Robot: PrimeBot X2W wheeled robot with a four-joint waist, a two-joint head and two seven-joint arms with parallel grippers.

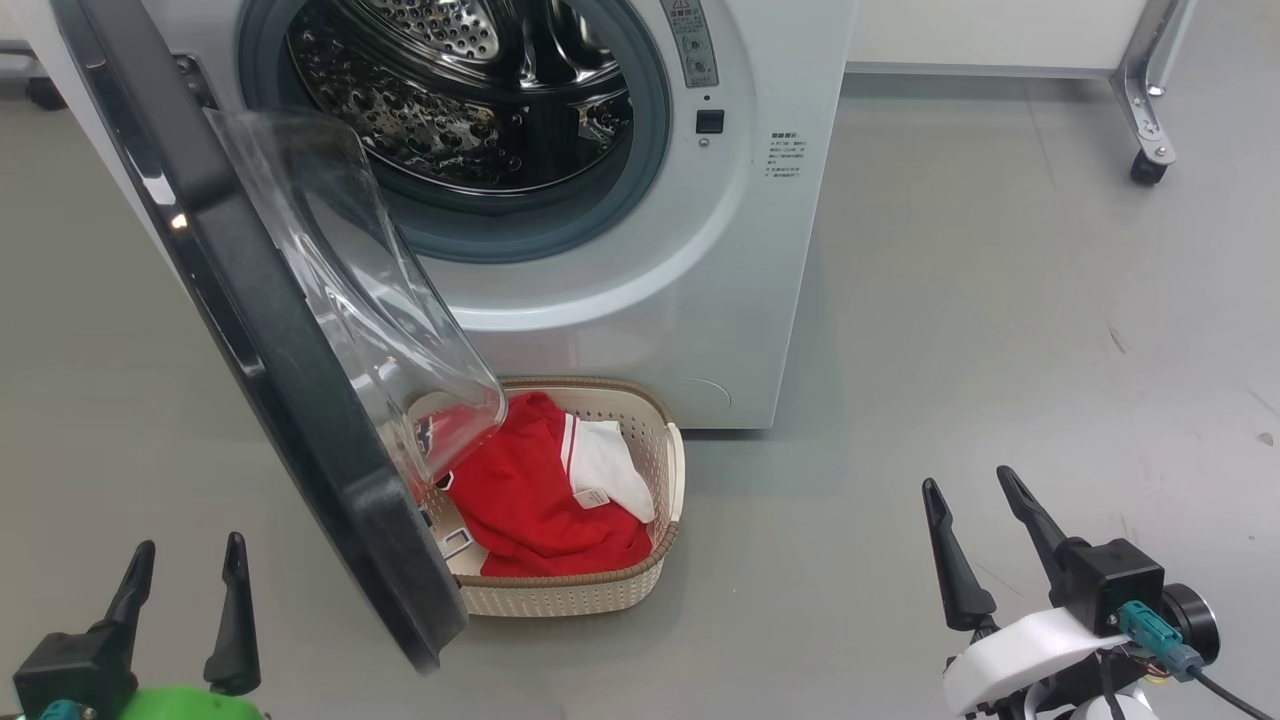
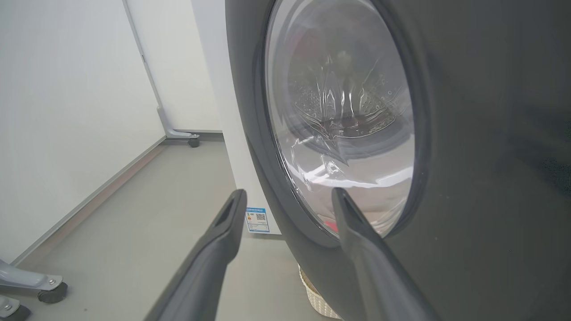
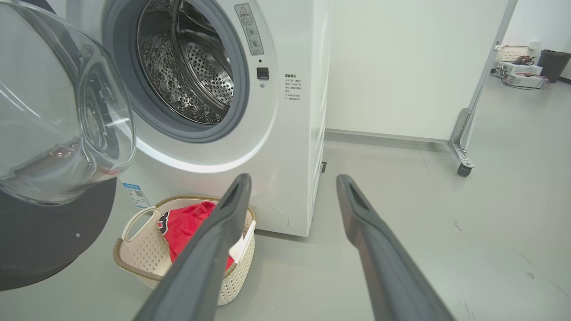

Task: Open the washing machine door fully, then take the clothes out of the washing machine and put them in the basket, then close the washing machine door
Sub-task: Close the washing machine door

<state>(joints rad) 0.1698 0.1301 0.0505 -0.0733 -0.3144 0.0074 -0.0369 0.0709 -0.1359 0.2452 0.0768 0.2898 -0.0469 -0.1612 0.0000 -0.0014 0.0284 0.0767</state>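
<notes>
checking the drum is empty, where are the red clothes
In the head view, just left of centre, the clothes lie in the basket on the floor before the washing machine, partly behind its open door.

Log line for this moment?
door open | drum looks empty | clothes in basket | left gripper open | right gripper open

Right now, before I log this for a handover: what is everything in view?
washer: one, white, ahead on the floor; the visible part of the steel drum holds no clothes
door: one, black ring with clear glass, swung open on the washer's left
basket: one, cream with brown rim, on the floor before the washer
clothes: heap, red and white, in the basket
caster leg: one, grey, far right
bin: one, dark, far back right
left gripper: one, dark, lower left, open
right gripper: one, dark, lower right, open
</notes>
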